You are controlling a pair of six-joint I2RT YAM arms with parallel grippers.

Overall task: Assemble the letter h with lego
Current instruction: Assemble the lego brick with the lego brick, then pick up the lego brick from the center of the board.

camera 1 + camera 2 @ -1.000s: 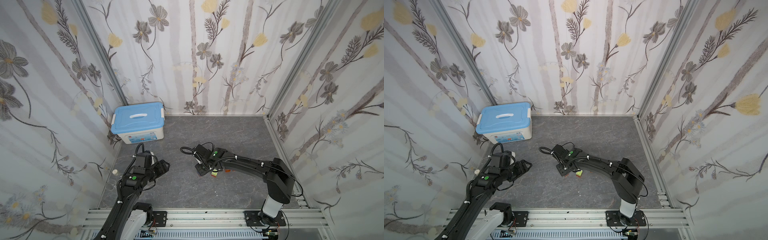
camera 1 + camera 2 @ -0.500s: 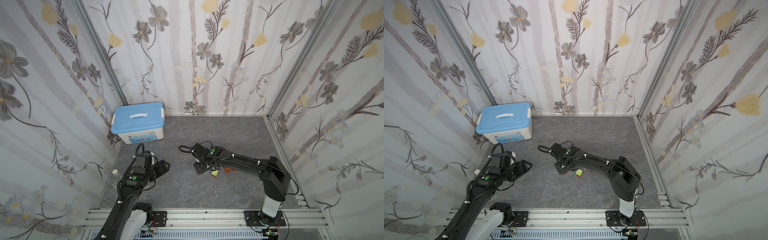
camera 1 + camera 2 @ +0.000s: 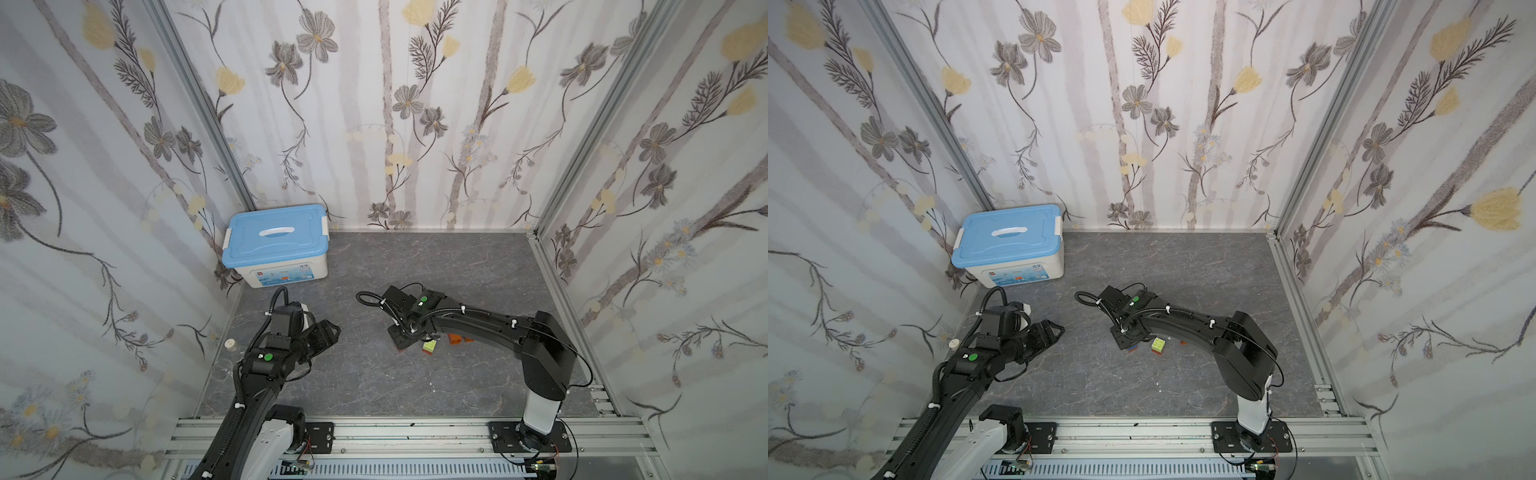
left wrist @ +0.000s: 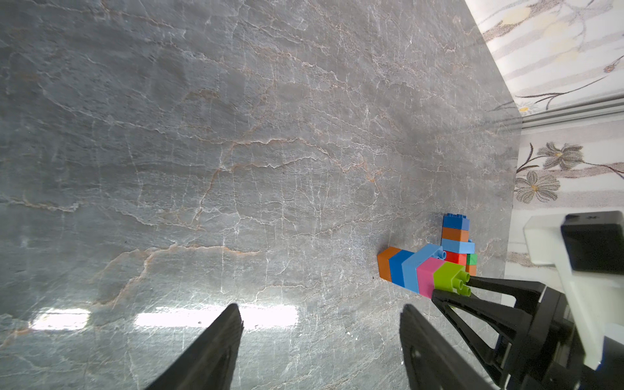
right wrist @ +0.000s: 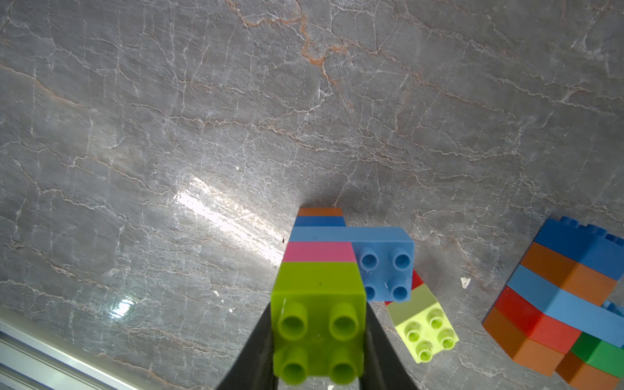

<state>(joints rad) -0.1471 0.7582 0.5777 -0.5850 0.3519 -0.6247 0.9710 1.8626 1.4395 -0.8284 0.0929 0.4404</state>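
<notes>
My right gripper (image 5: 319,341) is shut on the lime end brick (image 5: 319,304) of a lego column (image 4: 417,270) of lime, pink, light-blue, blue and orange bricks. The column is held low over the grey floor, with its orange end down. From above the wrist hides most of it, and the right gripper (image 3: 402,337) sits mid-floor. Beside it lie a small pale-lime-on-red stack (image 5: 422,326) (image 3: 429,346) and a taller stack (image 5: 557,297) of blue, orange, light-blue, red, orange and green. My left gripper (image 4: 320,309) (image 3: 328,332) is open and empty, well left of the bricks.
A white storage box with a light-blue lid (image 3: 276,245) stands in the back left corner. Flowered walls close in three sides. An aluminium rail (image 3: 395,432) with both arm bases runs along the front edge. A small white disc (image 3: 229,344) lies by the left wall.
My right arm has shifted slightly left with the column in its grip. The pale-lime stack and the left arm have stayed put.
</notes>
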